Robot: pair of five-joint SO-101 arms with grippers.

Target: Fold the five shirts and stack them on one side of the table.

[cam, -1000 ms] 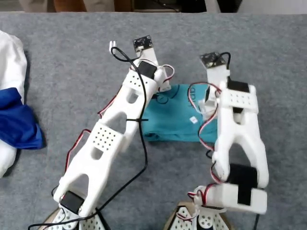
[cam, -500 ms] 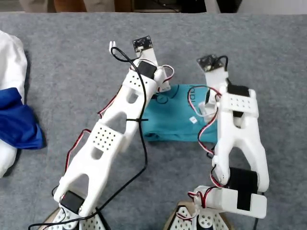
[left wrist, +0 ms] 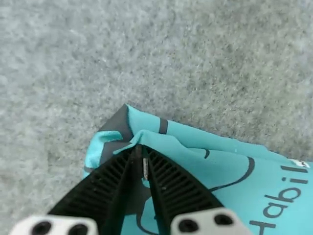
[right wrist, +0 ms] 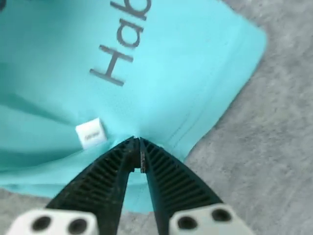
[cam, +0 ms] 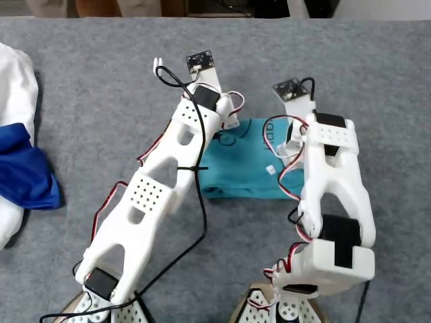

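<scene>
A teal shirt with dark print lies folded in the middle of the grey table. In the high view both arms lean over it, one at its far left corner and one along its right side. My left gripper is shut on a raised pinch of the teal shirt at a corner with a dark collar band. My right gripper is shut on the teal shirt close to an edge, beside a small white label.
A pile of white cloth with a blue shirt on it lies at the table's left edge. Bare grey felt stretches between that pile and the arms, and past the teal shirt on the right.
The arm on the shirt's right side has dipped a little lower over the shirt. The other arm and the shirt stay where they were.
</scene>
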